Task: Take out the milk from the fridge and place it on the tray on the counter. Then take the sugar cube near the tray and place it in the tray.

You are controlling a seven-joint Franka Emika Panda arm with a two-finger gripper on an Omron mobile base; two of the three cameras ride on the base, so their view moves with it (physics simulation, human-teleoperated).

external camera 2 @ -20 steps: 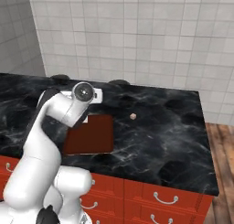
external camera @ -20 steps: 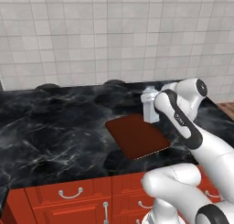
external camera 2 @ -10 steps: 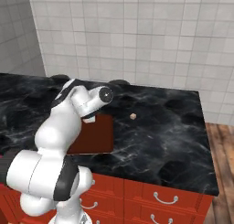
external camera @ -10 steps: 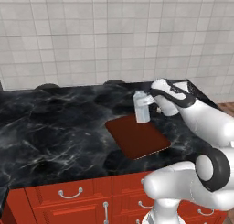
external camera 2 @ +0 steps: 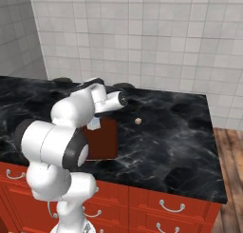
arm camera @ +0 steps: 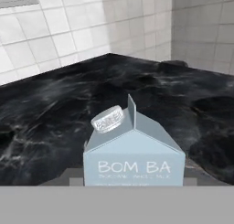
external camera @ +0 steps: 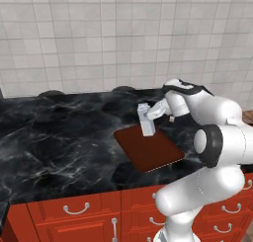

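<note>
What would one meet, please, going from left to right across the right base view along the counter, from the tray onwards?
tray → sugar cube → bare stretch of counter out to its right end. The milk overlaps the tray's left part, so I leave it out of the order.

The counter (external camera: 59, 137) of glossy black marble with white veining crosses the middle of both base views, above red drawers (external camera: 74, 214) with silver handles. The reddish-brown tray (external camera: 150, 152) lies flat on it, right of centre in the left base view. The tiny sugar cube (external camera 2: 138, 121) sits on bare marble near the tray's right in the right base view.
</note>
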